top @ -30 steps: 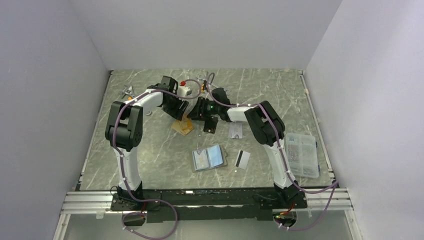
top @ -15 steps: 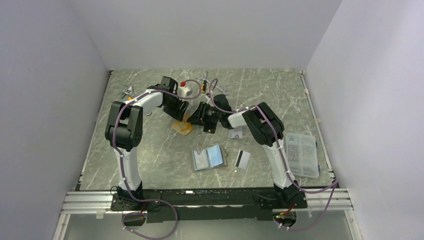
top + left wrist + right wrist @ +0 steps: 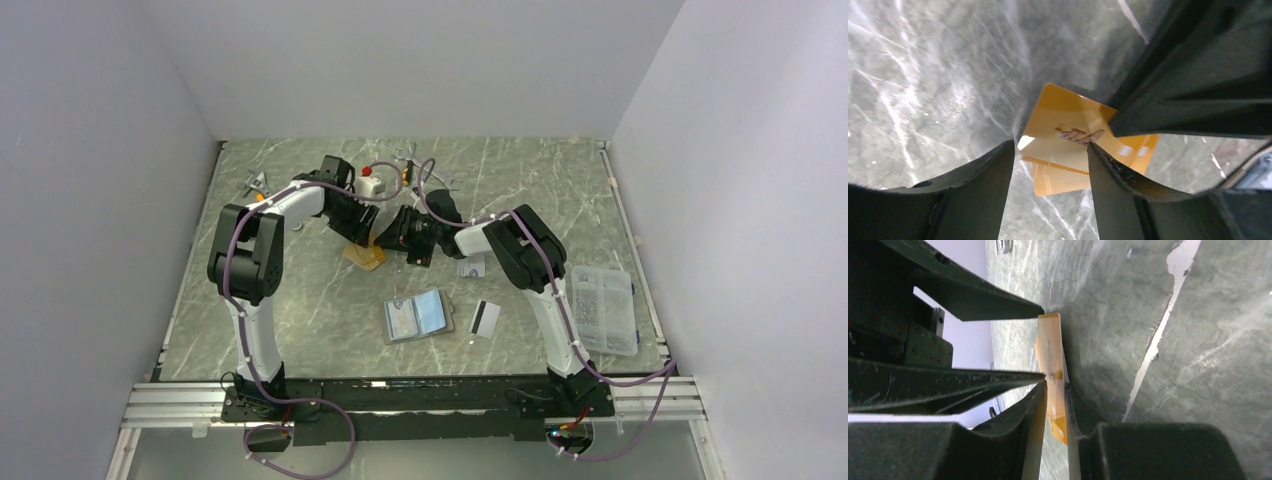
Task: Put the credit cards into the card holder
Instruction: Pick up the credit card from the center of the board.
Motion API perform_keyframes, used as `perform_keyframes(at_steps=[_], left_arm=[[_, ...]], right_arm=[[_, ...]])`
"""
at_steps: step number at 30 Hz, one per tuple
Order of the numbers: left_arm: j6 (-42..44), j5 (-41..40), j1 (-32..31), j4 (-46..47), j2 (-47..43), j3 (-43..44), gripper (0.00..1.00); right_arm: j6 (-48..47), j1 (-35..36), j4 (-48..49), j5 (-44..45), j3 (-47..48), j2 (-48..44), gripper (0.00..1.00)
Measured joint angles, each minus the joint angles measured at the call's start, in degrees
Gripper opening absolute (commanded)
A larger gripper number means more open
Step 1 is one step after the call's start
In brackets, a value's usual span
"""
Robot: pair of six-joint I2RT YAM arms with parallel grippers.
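Observation:
The orange card (image 3: 367,254) stands tilted on one edge on the marble table, mid-back. My right gripper (image 3: 390,240) is closing on it. In the right wrist view the card (image 3: 1052,347) sits edge-on between my right gripper's (image 3: 1055,390) fingers. My left gripper (image 3: 357,230) is open just behind the card. Its fingertips (image 3: 1100,155) rest at the card's face (image 3: 1068,125). The card holder (image 3: 418,316) lies open in front. The white card with a black stripe (image 3: 486,318) lies to its right. The silver-grey card (image 3: 470,266) lies under the right forearm. The black card is partly hidden.
A clear plastic box (image 3: 604,308) stands at the right edge of the table. A small white block with a red knob (image 3: 370,181) and metal clips (image 3: 255,184) lie at the back, close behind the left gripper.
My right gripper has closed further on the orange card. The left gripper has stayed at the card. The black card by the right gripper still shows in part.

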Motion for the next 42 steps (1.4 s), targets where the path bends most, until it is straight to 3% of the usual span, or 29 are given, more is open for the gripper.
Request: perform_keyframes(at_steps=[10, 18, 25, 35, 38, 42], left_arm=[[0.04, 7.41, 1.46, -2.32, -3.04, -0.87, 0.63], [-0.02, 11.32, 6.03, -3.56, -7.56, -2.8, 0.65], [-0.85, 14.51, 6.78, -4.74, -8.74, -3.76, 0.86], [-3.15, 20.79, 8.76, -5.01, -17.03, -6.36, 0.92], [-4.11, 22.08, 9.38, -4.2, -17.88, -8.41, 0.99], [-6.14, 24.74, 10.78, -2.32, -17.88, -11.28, 0.99]], right_arm=[[0.04, 0.33, -0.07, 1.16, 0.2, 0.07, 0.0], [0.0, 0.28, 0.79, 1.7, -2.38, -1.44, 0.0], [-0.04, -0.07, 1.73, 0.98, -5.73, -3.56, 0.0], [-0.22, -0.35, 2.8, -0.7, -6.03, -6.47, 0.0], [-0.52, -0.35, 2.8, -0.98, -5.73, -7.63, 0.0], [-0.44, -0.35, 3.26, -1.05, -5.75, -9.38, 0.0]])
